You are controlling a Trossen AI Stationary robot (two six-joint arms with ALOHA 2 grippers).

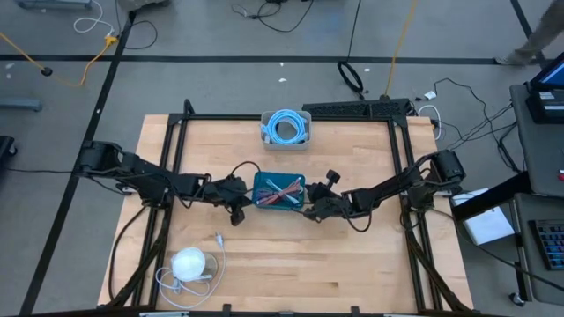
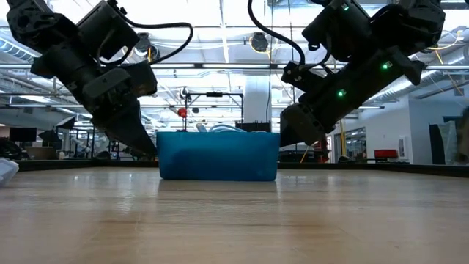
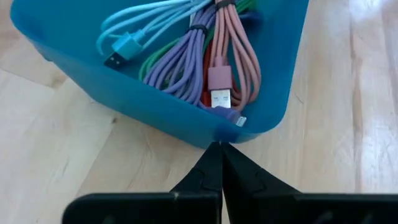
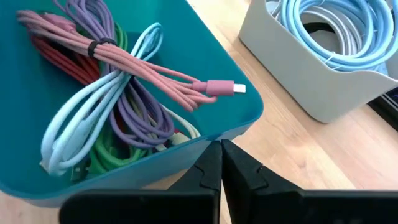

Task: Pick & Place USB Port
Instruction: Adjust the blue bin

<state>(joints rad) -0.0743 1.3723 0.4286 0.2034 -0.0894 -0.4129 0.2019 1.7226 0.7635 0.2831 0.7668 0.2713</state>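
Note:
A blue bin in the middle of the table holds several bundled USB cables: pink, purple, light blue, green and red. My left gripper is shut, slanting down, with its tips at the bin's left wall near a corner. My right gripper is shut too, with its tips at the bin's right wall, just below the rim. Neither holds anything. In the low view the grippers flank the bin, left gripper and right gripper. My left gripper has its shut fingertips right at the outside of the bin's wall by a corner; I cannot tell whether they touch it. My right gripper has its shut fingertips against or just short of the bin's outer wall; I cannot tell which.
A white bin with a coiled light blue cable stands at the far side, close behind the blue one. A white round object with a white cord lies near the front left. A black frame runs around the tabletop.

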